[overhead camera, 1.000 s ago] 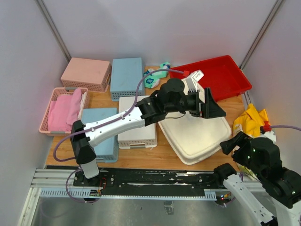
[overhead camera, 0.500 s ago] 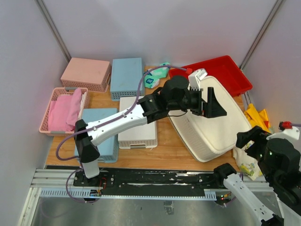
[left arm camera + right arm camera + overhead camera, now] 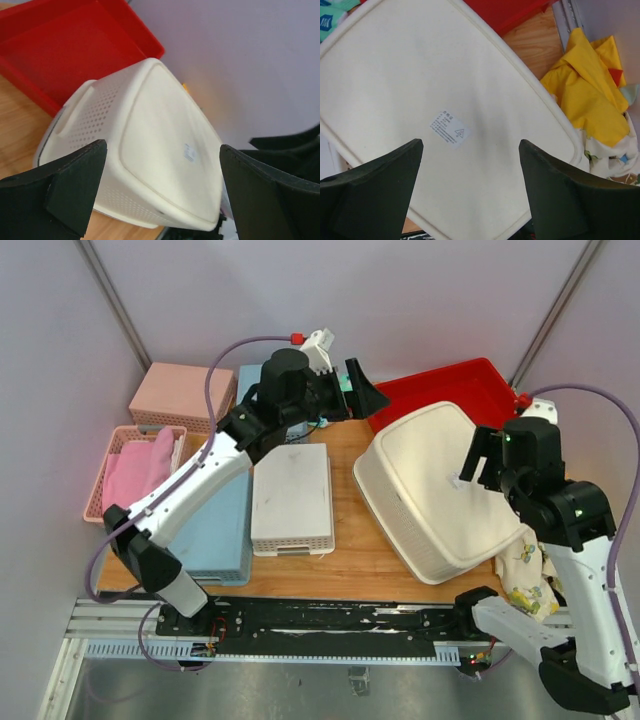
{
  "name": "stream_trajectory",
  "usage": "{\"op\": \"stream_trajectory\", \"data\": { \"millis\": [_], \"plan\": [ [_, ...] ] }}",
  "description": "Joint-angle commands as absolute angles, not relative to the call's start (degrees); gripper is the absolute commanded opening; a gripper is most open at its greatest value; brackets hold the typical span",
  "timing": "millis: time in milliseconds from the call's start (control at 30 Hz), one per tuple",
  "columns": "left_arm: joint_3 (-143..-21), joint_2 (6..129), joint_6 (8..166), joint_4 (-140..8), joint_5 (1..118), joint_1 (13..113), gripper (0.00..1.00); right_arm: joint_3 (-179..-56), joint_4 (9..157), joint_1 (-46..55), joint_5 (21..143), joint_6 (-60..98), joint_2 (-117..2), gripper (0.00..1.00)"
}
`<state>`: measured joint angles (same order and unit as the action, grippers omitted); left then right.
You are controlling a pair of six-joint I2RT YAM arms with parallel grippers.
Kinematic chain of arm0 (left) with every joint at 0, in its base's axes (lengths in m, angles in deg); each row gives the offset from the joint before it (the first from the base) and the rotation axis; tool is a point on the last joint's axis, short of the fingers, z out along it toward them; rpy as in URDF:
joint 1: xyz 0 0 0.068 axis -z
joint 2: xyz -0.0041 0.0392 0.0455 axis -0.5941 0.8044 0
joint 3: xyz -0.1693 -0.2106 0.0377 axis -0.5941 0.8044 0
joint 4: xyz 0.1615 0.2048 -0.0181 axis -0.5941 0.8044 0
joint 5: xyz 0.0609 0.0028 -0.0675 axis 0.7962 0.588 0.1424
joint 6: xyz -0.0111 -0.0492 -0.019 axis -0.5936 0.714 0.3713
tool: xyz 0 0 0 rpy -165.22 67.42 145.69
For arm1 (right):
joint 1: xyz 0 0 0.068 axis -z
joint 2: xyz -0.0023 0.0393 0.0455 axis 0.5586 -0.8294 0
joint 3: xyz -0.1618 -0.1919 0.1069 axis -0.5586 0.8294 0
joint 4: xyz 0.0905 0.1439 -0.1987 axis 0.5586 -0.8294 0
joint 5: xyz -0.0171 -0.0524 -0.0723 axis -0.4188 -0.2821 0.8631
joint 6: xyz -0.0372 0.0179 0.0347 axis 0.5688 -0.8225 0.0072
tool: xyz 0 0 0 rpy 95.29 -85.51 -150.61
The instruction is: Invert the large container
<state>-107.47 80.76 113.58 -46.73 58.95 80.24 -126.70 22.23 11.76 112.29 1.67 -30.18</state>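
Left pincer [image 3: 368,397] spread wide, nothing in it, hanging high over the back of the table [image 3: 350,550]! Right pincer [image 3: 471,142] not quite as wide, empty too, poised right above the large container [image 3: 425,490], its small sticker [image 3: 449,129] framed between the fingers. And the large container sits base up on the right side of the table, perforated walls facing down, far corner at the red tray [image 3: 470,390]; touching or overlapping, I cannot tell. Yellow cloth [image 3: 585,95] bunched just beside it.

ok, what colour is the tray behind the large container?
Red. The tray shows best in the left wrist view, right behind the cream large container.
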Motion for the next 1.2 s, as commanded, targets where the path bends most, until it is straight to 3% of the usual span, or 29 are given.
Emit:
{"op": "stream_trajectory", "data": {
  "millis": [0,200,300,500,700,900,1167],
  "plan": [
    [-113.15,88.48,108.5,-43.14,53.17,77.27,0.99,-128.79,14.69,20.93,109.91,-1.3,-27.14,0.8],
    [-129.04,103.23,99.18,-34.54,44.39,75.31,0.99,-126.08,2.68,24.24,110.16,-12.89,-19.09,0.8],
    [-130.48,106.54,98.0,-33.78,37.02,75.35,0.99,-120.99,-1.34,24.27,107.68,-16.54,-14.88,0.81],
    [-117.3,101.36,99.59,-41.09,31.8,76.32,0.99,-110.29,-5.32,24.24,106.43,-24.41,-8.29,0.81],
    [-104.6,95.64,105.38,-51.98,26.9,77.22,0.99,-103.76,2.35,24.25,98.15,-27.24,-5.07,0.82],
    [-96.86,90.57,108.56,-56.33,26.92,79.66,0.99,-103.49,9.66,24.29,94.79,-26.67,-2.31,0.82],
    [-84.01,82.31,113.37,-61.23,30.18,85.11,0.99,-103.16,8.49,24.24,97.11,-25.22,-2.02,0.82]
  ]
}}
